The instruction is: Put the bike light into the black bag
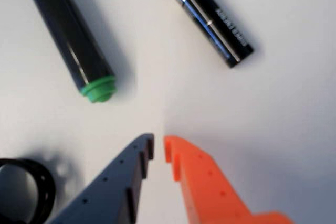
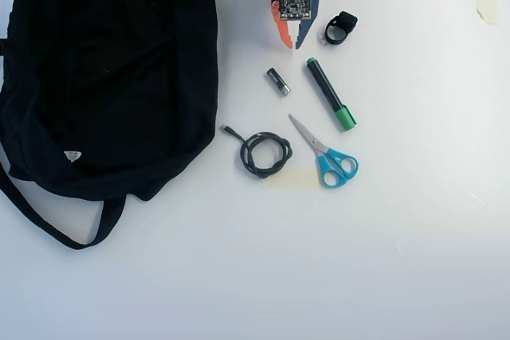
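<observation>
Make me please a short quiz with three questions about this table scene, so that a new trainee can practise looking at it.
1. True or false: the bike light is already inside the black bag.
2. In the overhead view, which thing lies nearest to the coiled cable: the scissors, the battery or the bike light?
3. In the wrist view, what two things lie on the table beyond the gripper, and does it hold anything?

Key
1. False; it lies on the table beside the gripper.
2. The scissors.
3. The green marker and the battery; the jaws are nearly closed with nothing between them.
</observation>
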`<move>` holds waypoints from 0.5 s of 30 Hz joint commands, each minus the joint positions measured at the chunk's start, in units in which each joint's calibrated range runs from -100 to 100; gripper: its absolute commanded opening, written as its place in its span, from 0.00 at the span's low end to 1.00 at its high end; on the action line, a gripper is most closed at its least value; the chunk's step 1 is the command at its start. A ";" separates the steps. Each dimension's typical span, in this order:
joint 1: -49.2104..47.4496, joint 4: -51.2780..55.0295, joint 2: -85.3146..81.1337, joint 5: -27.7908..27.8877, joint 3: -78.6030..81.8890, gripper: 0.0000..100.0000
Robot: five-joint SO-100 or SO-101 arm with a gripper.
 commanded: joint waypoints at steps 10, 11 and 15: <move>-3.21 -26.79 15.19 -0.05 -17.52 0.02; -3.29 -29.97 17.01 -0.05 -19.68 0.02; -3.36 -44.88 26.64 -0.41 -27.22 0.02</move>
